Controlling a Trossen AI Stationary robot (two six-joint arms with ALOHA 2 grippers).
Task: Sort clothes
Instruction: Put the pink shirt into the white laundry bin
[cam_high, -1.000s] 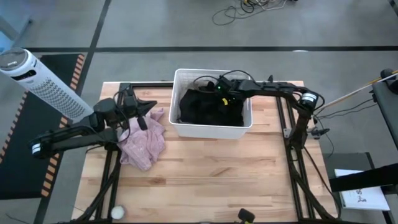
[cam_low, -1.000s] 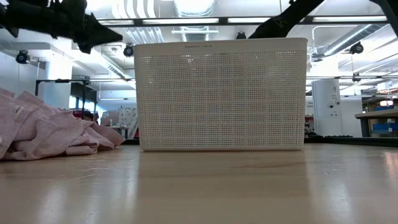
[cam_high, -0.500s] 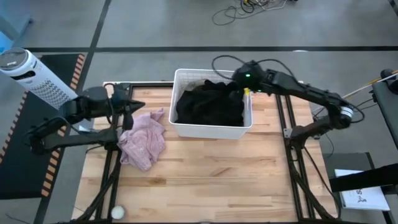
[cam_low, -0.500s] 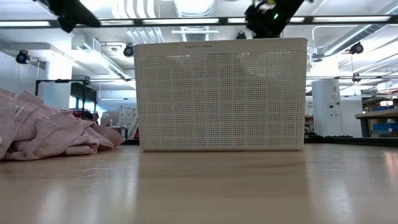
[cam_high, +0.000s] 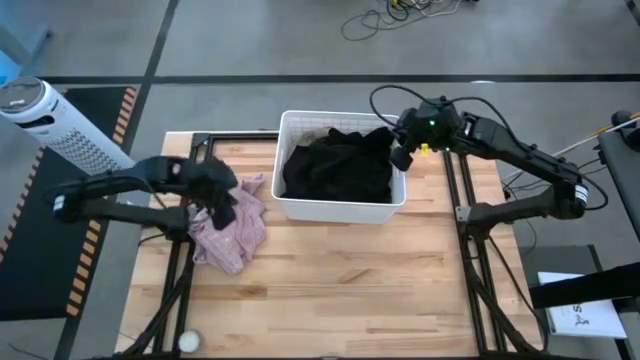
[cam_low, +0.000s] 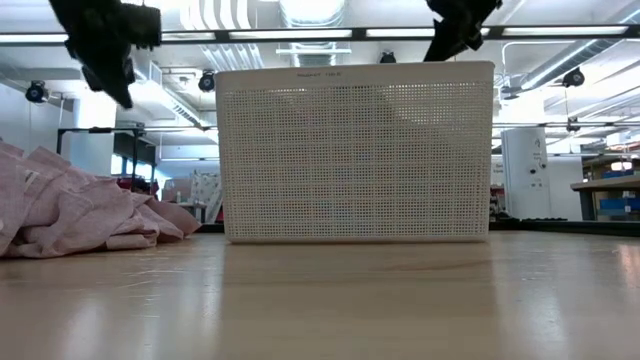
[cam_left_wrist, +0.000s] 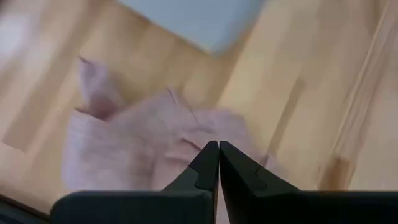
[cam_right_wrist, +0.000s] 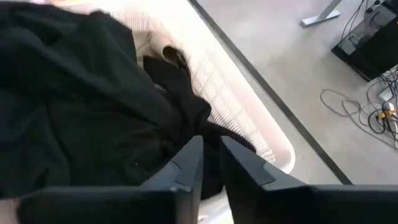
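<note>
Overhead, left end effector (cam_high: 222, 208) hovers closed above pink garment (cam_high: 232, 232) — empty

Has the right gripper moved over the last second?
Yes. In the high view the right gripper went from over the white basket's middle to its right rim.
</note>
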